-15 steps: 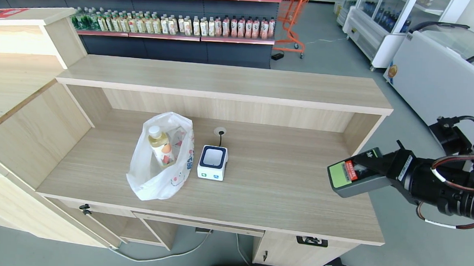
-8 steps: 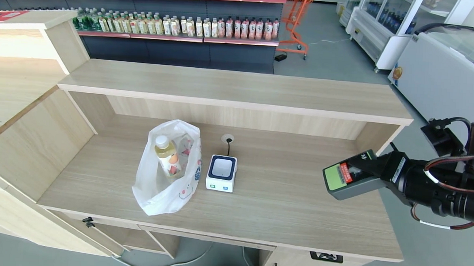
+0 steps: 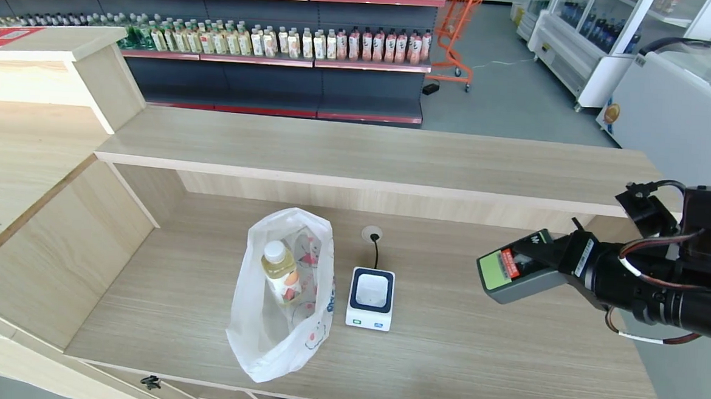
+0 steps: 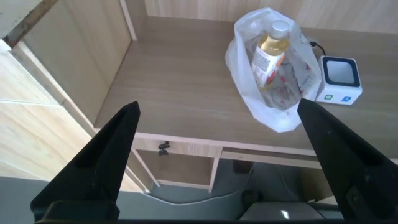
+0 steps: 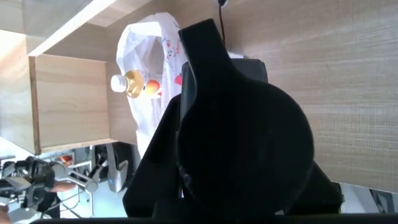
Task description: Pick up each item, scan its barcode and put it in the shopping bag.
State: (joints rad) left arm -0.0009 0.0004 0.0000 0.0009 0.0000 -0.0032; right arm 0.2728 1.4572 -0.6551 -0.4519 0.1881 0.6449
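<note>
**Box in the claw, well right of the scanner**

The right claw (image 3: 546, 257) is closed on the right end of a dark box (image 3: 513, 270) with a green face and a red label. The rest of the box juts out to the left. Claw and box hang above the right part of the counter (image 3: 474, 364), well apart from the scanner (image 3: 371, 297). The scanner sits mid-counter with its window facing up.

Just left of the scanner the shopping bag (image 3: 263, 340) stands open, with a bottle (image 3: 280, 273) already inside.

The step in hand is probably the scan. Doing it well would mean carrying the box left until it is over the window. The barcode face should then be turned down toward the glass and held level and steady. Which face carries the barcode cannot be told.

The left claw (image 4: 217, 106) is spread wide and holds nothing, on the near side of the counter.
</note>
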